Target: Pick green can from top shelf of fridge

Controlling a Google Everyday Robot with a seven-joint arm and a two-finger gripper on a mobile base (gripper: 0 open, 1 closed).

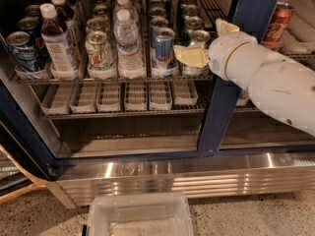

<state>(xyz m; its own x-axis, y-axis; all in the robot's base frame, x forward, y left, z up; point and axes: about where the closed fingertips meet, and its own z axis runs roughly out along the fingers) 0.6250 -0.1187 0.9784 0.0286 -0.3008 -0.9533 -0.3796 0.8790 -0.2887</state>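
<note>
The fridge stands open, with its dark blue door frame point(224, 117) upright at the right. The top shelf point(123, 77) is a wire rack holding rows of drinks. Green cans fill its rightmost lane; the front green can point(199, 37) shows only its silver top and a bit of dark body. My gripper point(206, 42) sits at that can. One pale yellow finger point(189, 57) lies across the can's front, and the other point(225, 26) is behind it to the right. The jaws stand apart with the can between them. My white arm reaches in from the right.
A blue-and-silver can point(164, 45), a water bottle point(129, 43), a whitish can with a green logo point(98, 50), a dark juice bottle point(56, 41) and a blue can point(20, 50) stand to the left. A red can point(275, 23) sits behind the right glass. Lane trays point(118, 95) lie below, and a clear bin point(140, 215) is on the floor.
</note>
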